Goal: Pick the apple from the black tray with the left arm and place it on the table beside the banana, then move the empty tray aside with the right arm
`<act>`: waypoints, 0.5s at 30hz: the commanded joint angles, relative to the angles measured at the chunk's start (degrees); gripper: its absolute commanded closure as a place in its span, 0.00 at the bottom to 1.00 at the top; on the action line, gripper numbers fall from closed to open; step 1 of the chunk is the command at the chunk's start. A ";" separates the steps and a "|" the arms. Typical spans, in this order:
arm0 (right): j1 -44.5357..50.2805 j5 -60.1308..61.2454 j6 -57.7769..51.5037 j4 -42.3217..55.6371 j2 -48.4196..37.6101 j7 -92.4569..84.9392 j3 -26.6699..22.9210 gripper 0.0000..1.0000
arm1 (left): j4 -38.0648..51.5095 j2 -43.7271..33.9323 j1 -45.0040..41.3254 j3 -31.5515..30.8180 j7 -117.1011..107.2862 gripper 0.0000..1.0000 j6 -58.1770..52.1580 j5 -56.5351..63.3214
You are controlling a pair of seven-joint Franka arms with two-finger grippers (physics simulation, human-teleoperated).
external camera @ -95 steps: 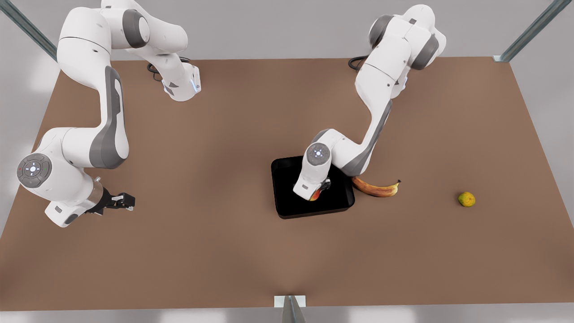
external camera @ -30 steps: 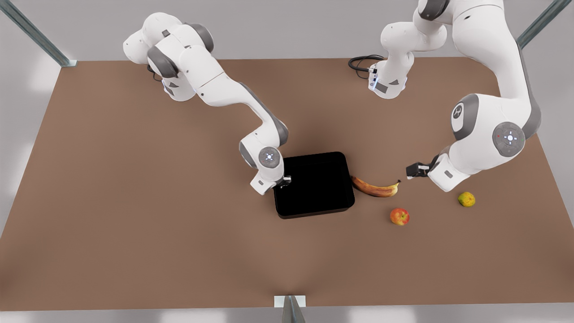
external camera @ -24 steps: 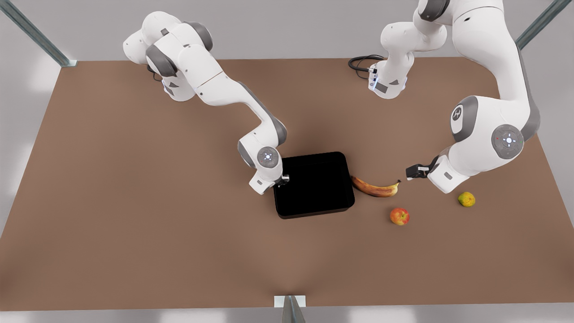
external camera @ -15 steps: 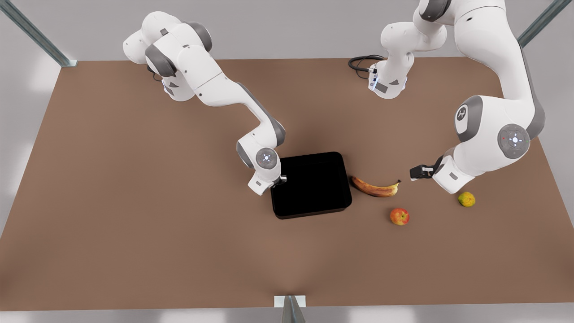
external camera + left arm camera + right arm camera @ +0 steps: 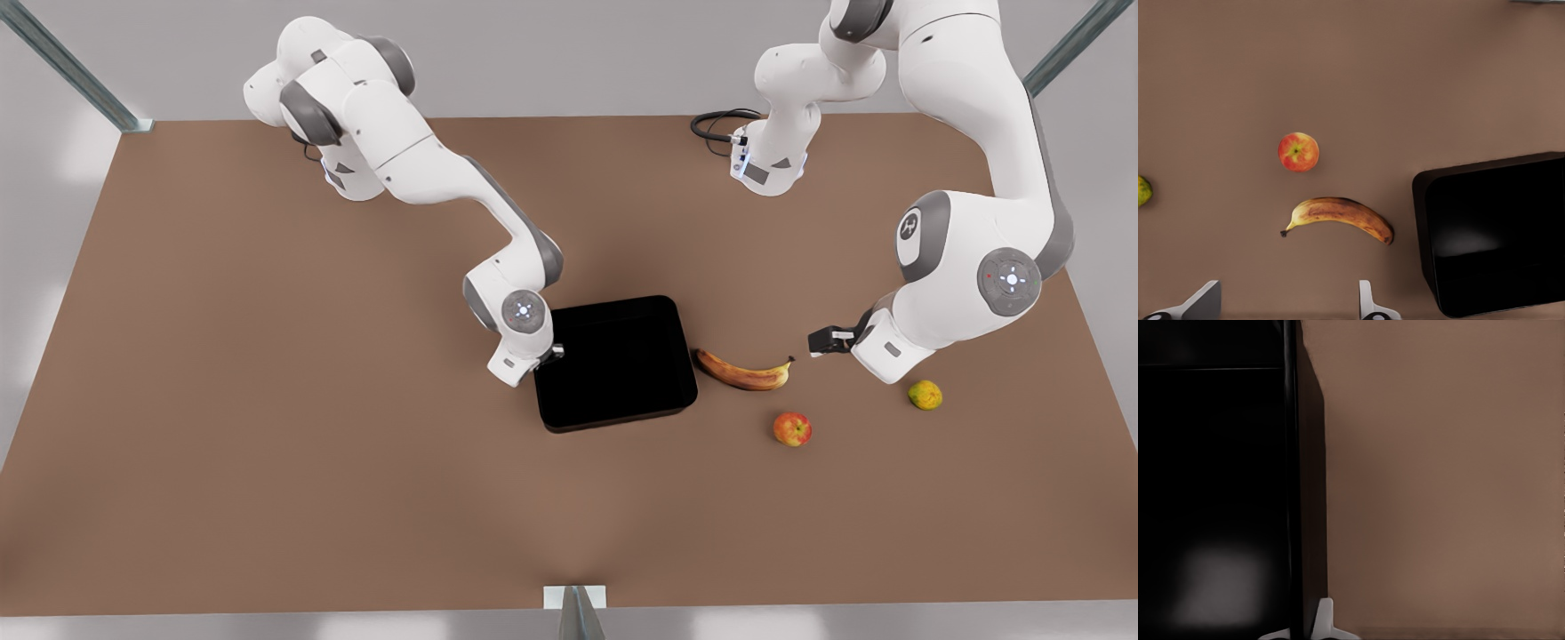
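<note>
Brown table (image 5: 267,400): right hand (image 5: 553,352) gripping tray rim (image 5: 544,391).

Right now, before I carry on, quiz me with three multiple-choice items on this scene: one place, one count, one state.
1. Where is the apple?
A. on the table by the banana
B. at the far edge
C. on the floor
2. How many fruits are out?
A. two
B. three
C. four
3. The tray is:
A. full
B. flipped over
C. empty

Key:
1. A, it lies just beside the banana.
2. B, apple, banana and green fruit.
3. C, its inside is bare.

The right gripper grips its rim. The left gripper is open by the banana's tip.
</note>
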 commanded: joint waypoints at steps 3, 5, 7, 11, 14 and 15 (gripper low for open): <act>-0.88 -0.43 -6.69 0.03 -2.97 -5.72 -0.26 0.84 | 0.04 -0.03 0.00 -0.02 -0.75 0.00 -0.09 0.08; -1.06 -0.34 -7.49 0.03 -3.68 -6.52 -0.35 0.85 | -0.05 -0.03 0.00 -0.02 -0.66 0.00 -0.09 0.08; -1.06 -0.34 -8.45 0.03 -4.12 -7.04 -0.44 0.86 | -0.05 -0.03 0.00 -0.02 -0.75 0.00 -0.09 0.08; -5.28 -2.10 -13.99 0.03 -8.60 -13.37 -0.70 0.86 | -0.05 -0.03 -0.09 -0.11 -0.83 0.00 -0.09 0.08; -9.93 -2.19 -17.42 0.12 -12.38 -20.48 -0.70 0.87 | -0.05 -0.03 -0.09 -0.11 -0.83 0.00 -0.09 0.08; -11.51 -2.19 -18.29 0.21 -13.08 -22.68 -0.70 0.87 | -0.05 -0.03 -0.09 -0.11 -0.83 0.00 -0.09 0.08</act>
